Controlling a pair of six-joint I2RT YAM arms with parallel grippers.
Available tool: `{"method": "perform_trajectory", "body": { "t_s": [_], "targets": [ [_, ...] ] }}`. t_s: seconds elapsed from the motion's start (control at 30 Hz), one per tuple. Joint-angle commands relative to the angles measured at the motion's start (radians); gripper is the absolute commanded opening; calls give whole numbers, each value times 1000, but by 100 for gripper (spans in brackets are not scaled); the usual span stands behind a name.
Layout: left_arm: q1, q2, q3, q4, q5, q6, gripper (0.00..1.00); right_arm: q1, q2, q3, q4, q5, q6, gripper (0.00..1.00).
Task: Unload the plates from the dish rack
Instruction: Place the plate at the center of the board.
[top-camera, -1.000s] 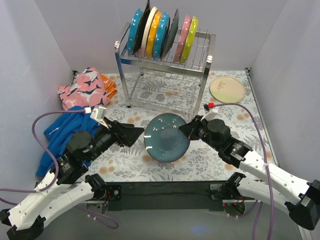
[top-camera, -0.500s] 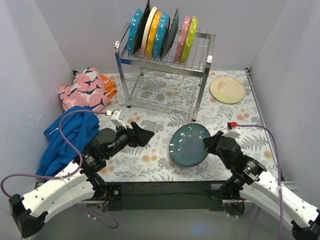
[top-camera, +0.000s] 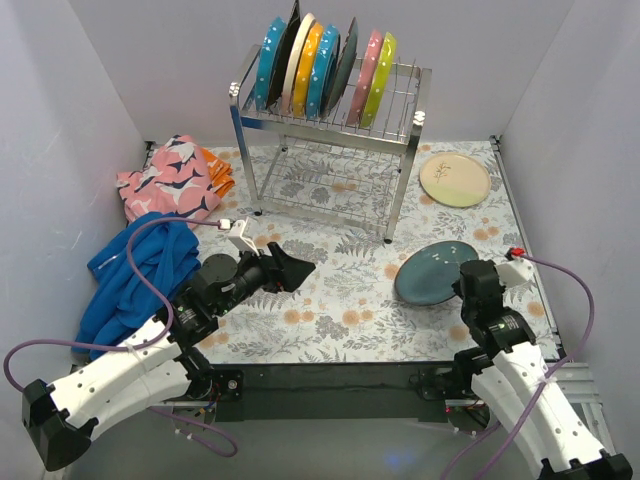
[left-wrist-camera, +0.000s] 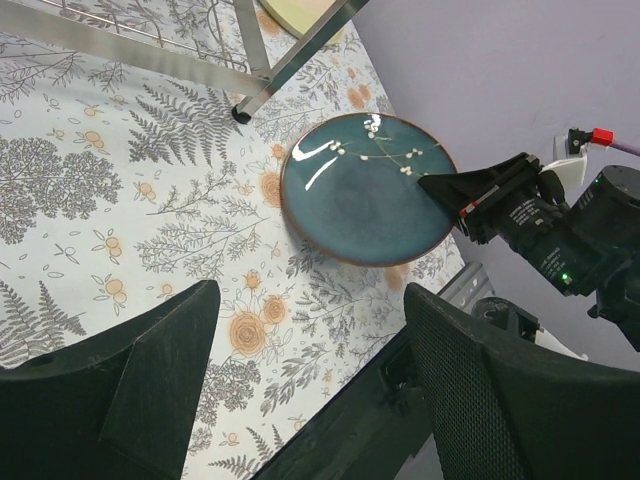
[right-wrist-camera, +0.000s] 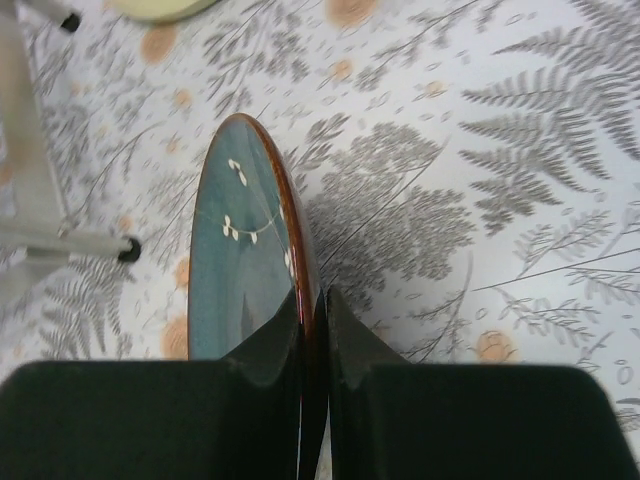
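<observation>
Okay, quick update from the remote seat. The right end effector (top-camera: 463, 284) is pinched tight on the near rim of the dark teal plate (top-camera: 428, 272). In the right wrist view you can see one finger on each face of that plate (right-wrist-camera: 240, 270), edge-on, with the right end effector (right-wrist-camera: 312, 302) clamped right on the brown rim. The plate sits low and nearly flat over the floral surface (top-camera: 330, 305) at the front right. It's well clear of the dish rack (top-camera: 325, 128) and in front of the cream plate (top-camera: 454, 180) lying there (can't tell if it's fully resting on the surface yet).

The left end effector (top-camera: 296, 270) has its jaws spread wide and holds nothing. In its own camera the left end effector (left-wrist-camera: 310, 295) just frames the teal plate (left-wrist-camera: 365, 190) from a distance.

Compared with a second ago: the teal plate was then up in the middle, tilted, with both end effectors at its rim. Since then the right arm has swung it out to the right and down, and the left one has moved a little lower, still open. The eight plates (top-camera: 320, 70) standing in the rack's top slots haven't budged.
</observation>
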Motion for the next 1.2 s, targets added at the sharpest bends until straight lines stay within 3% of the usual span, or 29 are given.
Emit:
{"method": "perform_trajectory", "body": {
  "t_s": [0.0,0.3,0.53,0.8,1.17],
  "targets": [
    [-4,-1,-1,30,7,-4,72,-141,-24,27,97,62,20,1],
    [-4,57,-10,68,22,13,73,-451,73,-127,385,-220,8,2],
    [-6,87,-76,186,44,47,73,-770,135,-233,665,-492,-93,17],
    [-6,121,-105,226,22,82,73,-812,273,-263,855,-589,-160,26],
    [-6,37,-187,259,-24,111,73,-889,519,-165,898,-641,-216,44]
  ]
}}
